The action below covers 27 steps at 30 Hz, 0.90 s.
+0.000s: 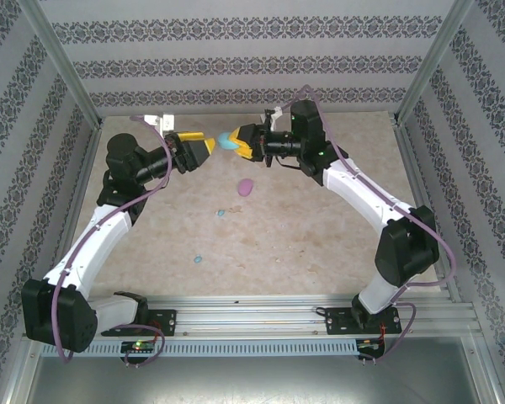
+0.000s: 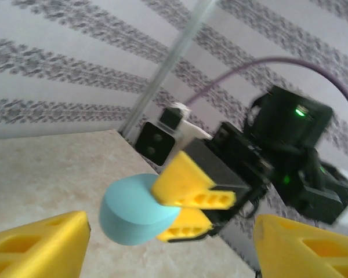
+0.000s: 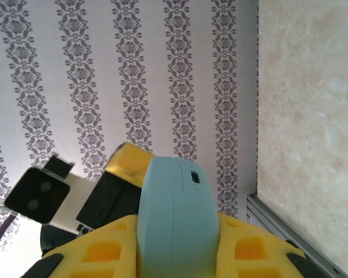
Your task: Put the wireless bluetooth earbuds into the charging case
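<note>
My right gripper (image 1: pixel 238 145) is shut on a light blue oval charging case (image 1: pixel 229 141), held closed in the air above the far middle of the table. In the right wrist view the case (image 3: pixel 175 214) stands on edge between my yellow fingers (image 3: pixel 104 250), its port facing up. My left gripper (image 1: pixel 204 146) faces it from the left, open, tips just short of the case. In the left wrist view the case (image 2: pixel 127 211) hangs between and beyond my spread left fingers (image 2: pixel 37 243). Two tiny light blue earbuds (image 1: pixel 220 213) (image 1: pixel 198 259) lie on the table.
A pink-purple oval case (image 1: pixel 246 186) lies on the table below the grippers. Patterned walls and metal frame posts (image 1: pixel 63 63) enclose the beige table (image 1: pixel 320 227). An aluminium rail (image 1: pixel 261 311) runs along the near edge.
</note>
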Motion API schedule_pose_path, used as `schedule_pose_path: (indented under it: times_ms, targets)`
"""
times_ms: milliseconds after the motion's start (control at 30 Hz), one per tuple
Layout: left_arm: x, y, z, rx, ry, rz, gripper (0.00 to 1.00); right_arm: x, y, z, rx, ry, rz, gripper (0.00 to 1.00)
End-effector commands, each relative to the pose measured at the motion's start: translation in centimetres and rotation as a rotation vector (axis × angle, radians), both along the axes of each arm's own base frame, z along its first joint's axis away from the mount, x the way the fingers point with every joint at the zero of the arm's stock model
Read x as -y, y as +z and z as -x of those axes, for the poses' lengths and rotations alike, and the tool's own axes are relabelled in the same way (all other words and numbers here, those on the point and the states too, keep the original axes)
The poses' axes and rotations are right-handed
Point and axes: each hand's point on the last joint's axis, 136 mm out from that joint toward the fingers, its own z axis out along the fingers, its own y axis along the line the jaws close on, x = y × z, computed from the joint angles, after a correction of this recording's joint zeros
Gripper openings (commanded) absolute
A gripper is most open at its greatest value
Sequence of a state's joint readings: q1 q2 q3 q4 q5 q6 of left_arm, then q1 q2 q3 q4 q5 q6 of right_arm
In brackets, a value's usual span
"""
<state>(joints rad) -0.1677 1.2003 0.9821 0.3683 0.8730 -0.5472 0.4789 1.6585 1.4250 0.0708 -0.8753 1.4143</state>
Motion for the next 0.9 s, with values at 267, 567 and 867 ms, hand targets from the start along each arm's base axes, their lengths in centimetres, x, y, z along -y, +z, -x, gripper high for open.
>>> schedule_pose_path:
  times_ms: [267, 567, 867]
  targets:
    - [2.0, -0.5, 2.8, 0.471, -0.324, -0.194, 0.88, 0.5, 4.1, 4.0, 0.072, 0.155, -0.049, 0.11]
    - [1.7, -1.4, 1.0, 0.444, -0.356, -0.156, 0.78, 0.5, 4.5, 4.9, 0.06, 0.193, -0.06, 0.11]
    - [2.4, -1.2, 0.1, 0.426, -0.358, -0.137, 0.72, -0.8, 4.4, 5.4, 0.058, 0.224, -0.062, 0.11]
